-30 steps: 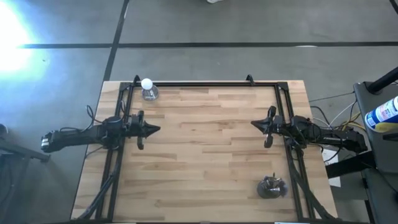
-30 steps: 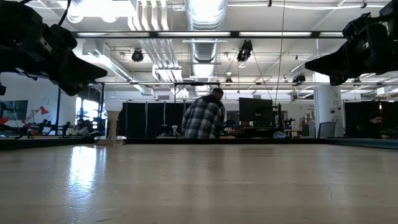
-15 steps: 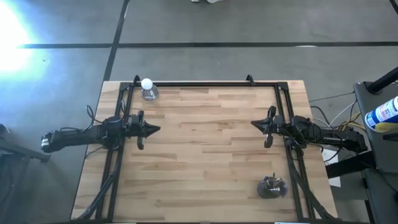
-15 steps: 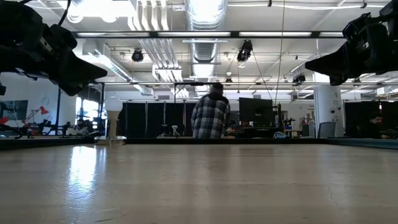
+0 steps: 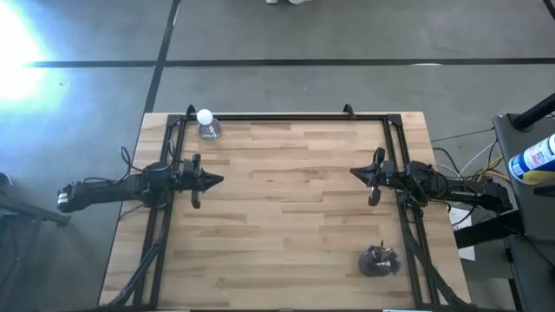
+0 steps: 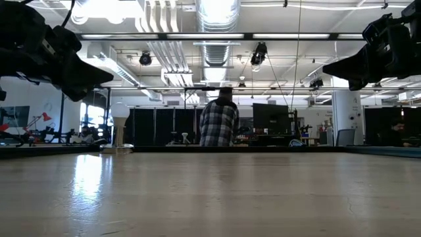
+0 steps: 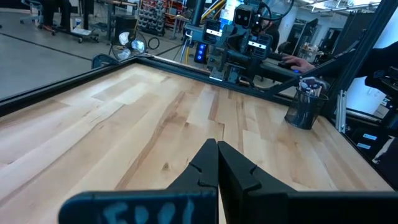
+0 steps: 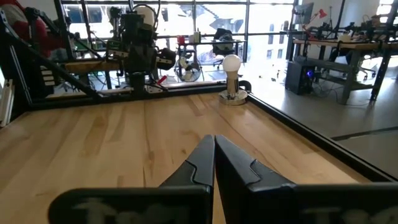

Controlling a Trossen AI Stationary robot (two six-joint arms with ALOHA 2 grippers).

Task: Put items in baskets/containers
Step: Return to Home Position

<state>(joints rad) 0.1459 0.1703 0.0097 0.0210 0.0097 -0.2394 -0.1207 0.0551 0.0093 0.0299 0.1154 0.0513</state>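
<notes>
Loading looks finished: the brushes (image 7: 311,84) stand upright in the cup (image 5: 379,260) near the counter's (image 5: 286,217) 5 o'clock corner, seen from above. Your right arm (image 5: 416,182) is nearer, left arm (image 5: 165,180) opposite; both jaws clenched on nothing

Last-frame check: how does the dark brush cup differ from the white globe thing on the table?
The dark round cup holds makeup brushes; the white globe on a pale base holds nothing. The cup stands by the table's right edge, beside the right arm; the globe at the far left corner. The cup is dark and open-topped, the globe bright and round. Both stand upright on the wooden table, untouched.
</notes>
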